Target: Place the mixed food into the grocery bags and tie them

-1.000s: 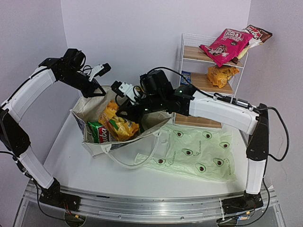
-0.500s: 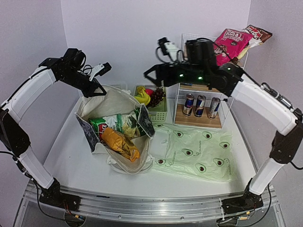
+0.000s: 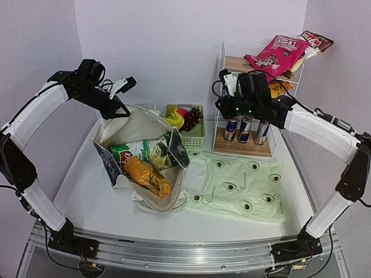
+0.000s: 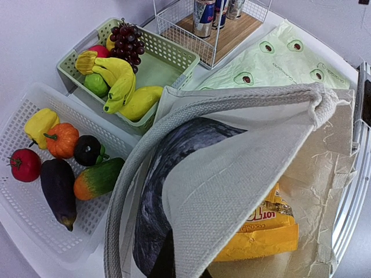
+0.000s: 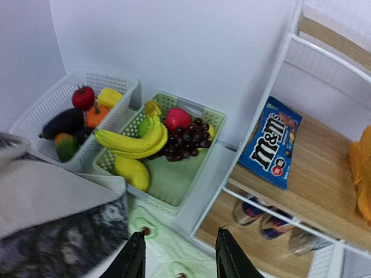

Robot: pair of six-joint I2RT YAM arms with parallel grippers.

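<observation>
The left wrist view shows what the overhead view hides behind the canvas tote [image 3: 145, 124]: a white basket [image 4: 35, 191] of tomato, aubergine, yellow pepper and other vegetables. Only the right wrist view shows a blue M&M's packet [image 5: 272, 145] lying flat on the middle shelf of the wire rack [image 3: 223, 69]. The overhead view looks into the tote's mouth, where a green snack packet [image 3: 120, 153], a green-white packet [image 3: 163, 150] and an orange packet [image 3: 148, 176] lie.

The tote sits toward the table's 9 o'clock side, its mouth sagging open toward 5 o'clock. The avocado-print plastic bag [image 3: 243, 185] lies flat at its 3 o'clock, edges meeting. The green basket [image 3: 200, 139] with bananas [image 3: 174, 119] and grapes [image 3: 192, 117] stands at the tote's 1 o'clock, just beside the rack, whose bottom shelf carries three drink cans [image 3: 245, 128]. Bare tabletop [image 3: 93, 197] shows toward 6 o'clock, between the bags and the arm bases.

The left gripper [image 3: 117, 110] is clenched on the tote's far rim at 11 o'clock, holding it up. The right gripper [image 5: 181, 234] hangs in the air before the rack, its fingers apart and holding nothing. In its own view the bananas and grapes lie just left of centre and the cans at the lower right.
</observation>
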